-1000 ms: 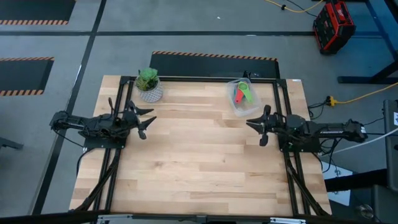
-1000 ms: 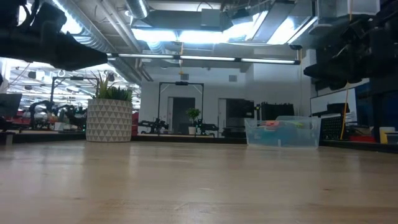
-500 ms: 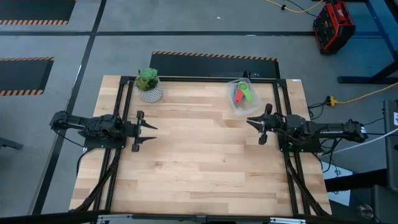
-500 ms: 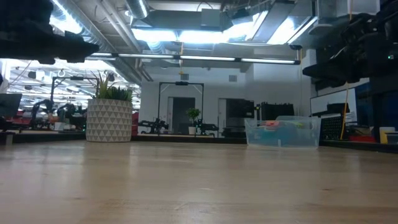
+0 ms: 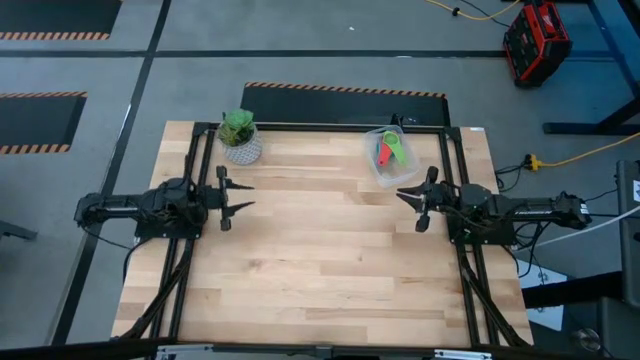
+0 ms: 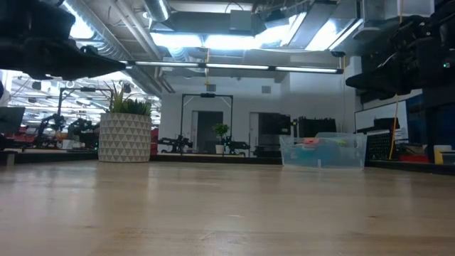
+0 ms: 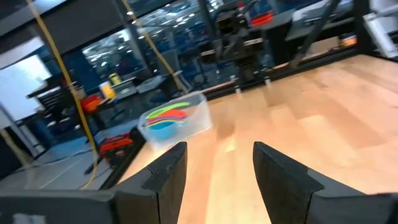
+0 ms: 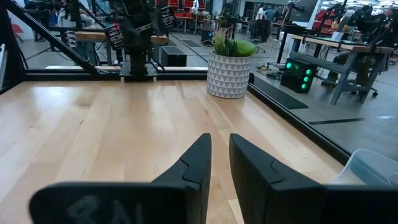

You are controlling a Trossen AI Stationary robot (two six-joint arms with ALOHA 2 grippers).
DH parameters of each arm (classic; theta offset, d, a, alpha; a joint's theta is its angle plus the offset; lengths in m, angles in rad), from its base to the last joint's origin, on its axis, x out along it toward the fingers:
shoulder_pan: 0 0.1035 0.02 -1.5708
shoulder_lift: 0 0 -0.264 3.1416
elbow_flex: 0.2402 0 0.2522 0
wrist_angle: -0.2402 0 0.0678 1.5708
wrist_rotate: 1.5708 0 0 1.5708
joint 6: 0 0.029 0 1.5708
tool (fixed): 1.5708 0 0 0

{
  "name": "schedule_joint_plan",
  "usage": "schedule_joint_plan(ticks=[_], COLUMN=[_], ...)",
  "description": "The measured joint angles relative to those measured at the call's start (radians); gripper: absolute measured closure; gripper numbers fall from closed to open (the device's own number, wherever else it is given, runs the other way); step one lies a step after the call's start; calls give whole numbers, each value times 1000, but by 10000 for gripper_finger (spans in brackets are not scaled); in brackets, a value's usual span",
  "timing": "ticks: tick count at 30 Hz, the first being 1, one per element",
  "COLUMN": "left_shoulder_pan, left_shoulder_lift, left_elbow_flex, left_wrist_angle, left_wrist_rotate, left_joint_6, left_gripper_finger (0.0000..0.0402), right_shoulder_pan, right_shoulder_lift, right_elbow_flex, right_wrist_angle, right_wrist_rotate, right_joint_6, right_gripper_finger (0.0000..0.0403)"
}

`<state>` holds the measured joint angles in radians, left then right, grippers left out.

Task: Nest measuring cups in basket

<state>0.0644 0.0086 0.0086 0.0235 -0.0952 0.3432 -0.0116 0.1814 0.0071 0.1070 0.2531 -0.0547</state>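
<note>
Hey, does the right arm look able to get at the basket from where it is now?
Probably yes. The basket sits at the table's far edge just beyond the right hand, with only bare wood between them. The cups are already inside it.

A green plant in a white pot (image 5: 239,137) stands on the wooden table (image 5: 320,270), near its far left corner.

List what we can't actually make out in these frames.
- Cup count: measuring cups overlap in the basket; too small in high view, blurred in left wrist view.
- Nesting depth: low view shows only colour smears through the basket wall.
- Basket in right wrist view: cut off by the frame edge.
- Left gripper, right gripper in low view: only dark shapes at the top edge.
</note>
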Motion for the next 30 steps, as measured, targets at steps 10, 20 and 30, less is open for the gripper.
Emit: schedule_joint_plan(ticks=[10, 20, 30], left_shoulder_pan=[92, 102, 102], left_shoulder_lift=[0, 0, 0], left_elbow_flex=[0, 0, 0], left_wrist_angle=[-1, -1, -1], left_wrist_rotate=[8, 1, 1], left_joint_6=[-77, -85, -74], left_gripper_finger=[225, 225, 225], right_shoulder_pan=[0, 0, 0], right_shoulder_lift=[0, -1, 0], right_elbow_flex=[0, 0, 0], right_wrist_angle=[-44, -43, -42], right_wrist_rotate=[-7, -10, -18], right_joint_6=[60, 102, 103], right_gripper_finger=[340, 340, 340])
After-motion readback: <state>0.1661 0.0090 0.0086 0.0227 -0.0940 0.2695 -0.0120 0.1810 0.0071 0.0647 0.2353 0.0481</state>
